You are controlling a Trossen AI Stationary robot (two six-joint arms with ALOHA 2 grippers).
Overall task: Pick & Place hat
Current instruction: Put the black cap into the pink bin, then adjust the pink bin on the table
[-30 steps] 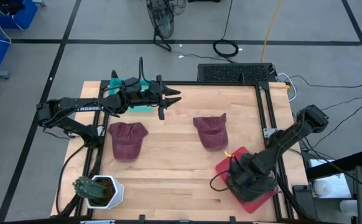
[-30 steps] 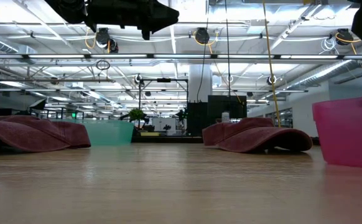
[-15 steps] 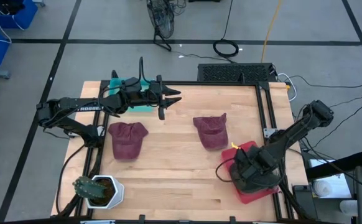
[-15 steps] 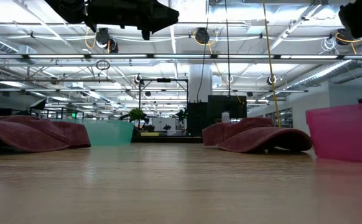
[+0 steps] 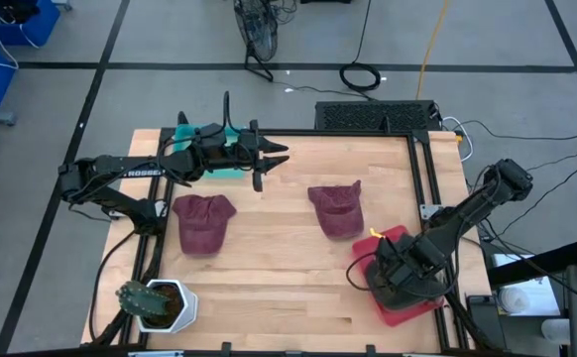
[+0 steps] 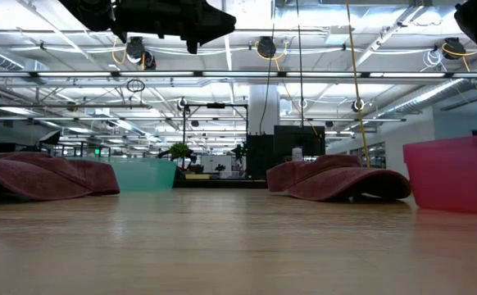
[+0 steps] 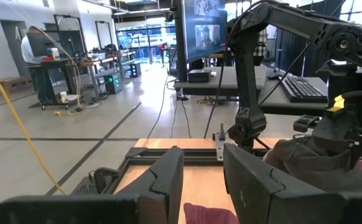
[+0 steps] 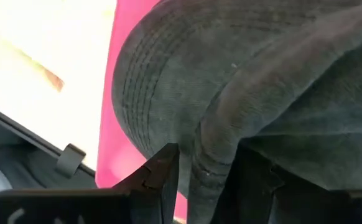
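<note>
My right tool [image 5: 400, 281] has carried the dark grey hat [image 8: 243, 93] further over the pink bin [image 5: 407, 307], fingers pinching its fabric. Release comes next; my left tool [image 5: 269, 159] waits half-open, empty.

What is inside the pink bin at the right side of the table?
A dark grey hat lies in the pink bin, with the right claw shut on its fabric. The arm and hat cover the bin's floor, so anything beneath cannot be seen.
</note>
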